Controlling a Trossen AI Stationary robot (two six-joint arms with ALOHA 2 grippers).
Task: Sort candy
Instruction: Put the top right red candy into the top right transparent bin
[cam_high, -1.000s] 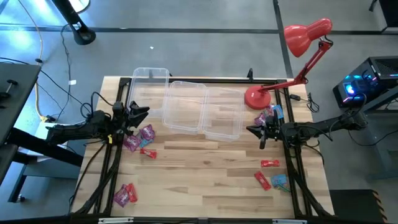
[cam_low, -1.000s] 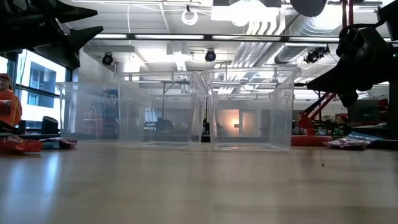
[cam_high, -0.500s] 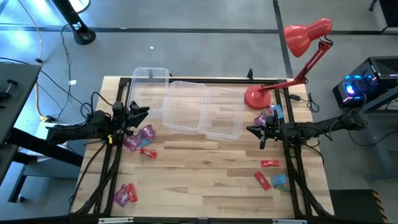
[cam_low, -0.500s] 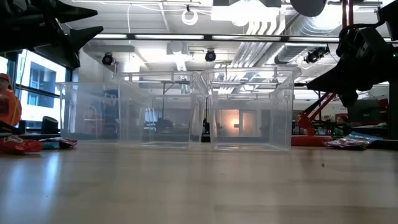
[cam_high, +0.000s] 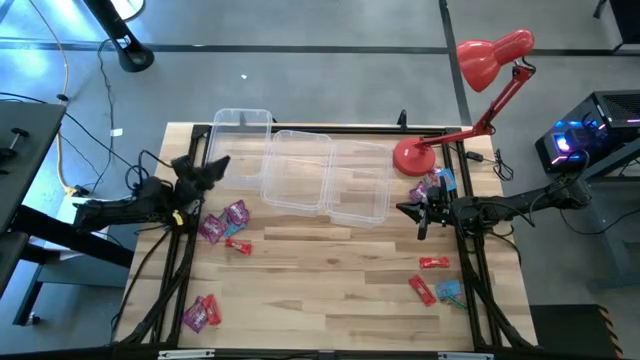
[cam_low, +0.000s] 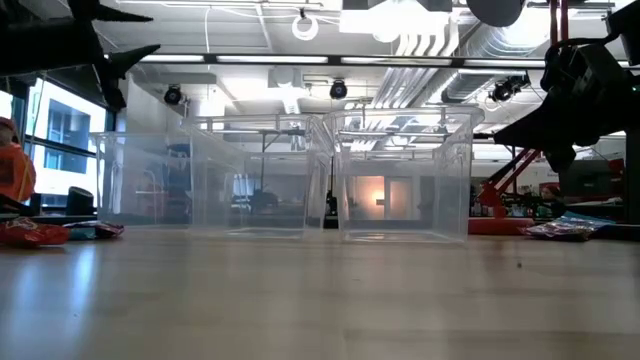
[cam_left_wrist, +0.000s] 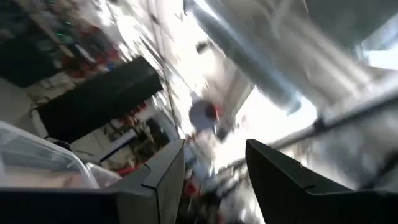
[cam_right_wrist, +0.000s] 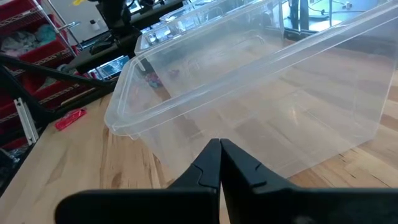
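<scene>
The left gripper (cam_high: 208, 166) hangs spread and empty at nine o'clock, above purple candy (cam_high: 224, 220). At three o'clock, the right gripper (cam_high: 407, 211) is pressed together beside the clear bins (cam_high: 325, 172).

Both arms are dark, slender, multi-joint assemblies with black cables routed alongside them. The left gripper (cam_high: 207, 169) carries two flat, black, angular fingers (cam_left_wrist: 163, 180) with pointed tips; a yellow marking sits just behind it. The right gripper (cam_high: 408, 211) has matching black fingers (cam_right_wrist: 205, 167) tapering to thin edges.
</scene>
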